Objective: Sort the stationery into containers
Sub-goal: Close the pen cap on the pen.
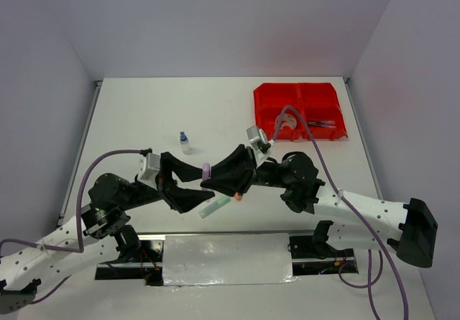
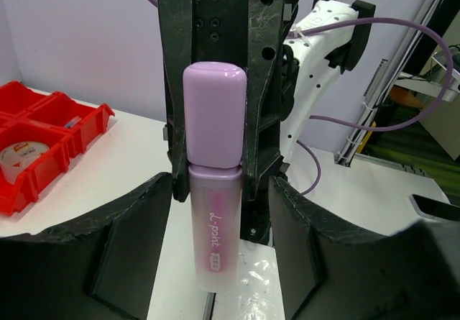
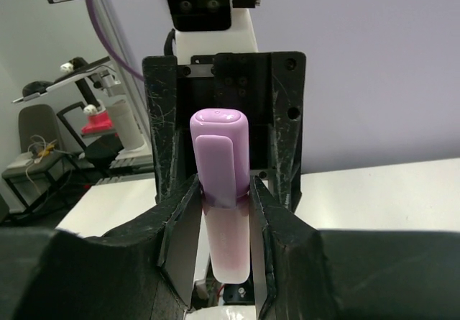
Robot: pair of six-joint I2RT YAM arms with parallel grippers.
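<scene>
A pastel pink highlighter point(image 3: 219, 162) with a lilac cap is held off the table between the two arms. My right gripper point(image 3: 221, 205) is shut on its barrel just below the cap. My left gripper point(image 2: 223, 262) is open, its jaws wide on either side of the highlighter's point(image 2: 214, 212) lower barrel without touching it. From above, both grippers meet at mid-table around the lilac cap point(image 1: 206, 170). The red containers point(image 1: 298, 110) sit at the far right; a tape roll point(image 1: 287, 124) and dark pens point(image 1: 321, 124) lie in them.
A small blue-capped clear bottle point(image 1: 185, 142) stands left of centre. A green highlighter point(image 1: 215, 206) and a tiny orange piece point(image 1: 237, 197) lie on the table under the grippers. The red bins' edge point(image 2: 86, 122) shows at the left of the left wrist view.
</scene>
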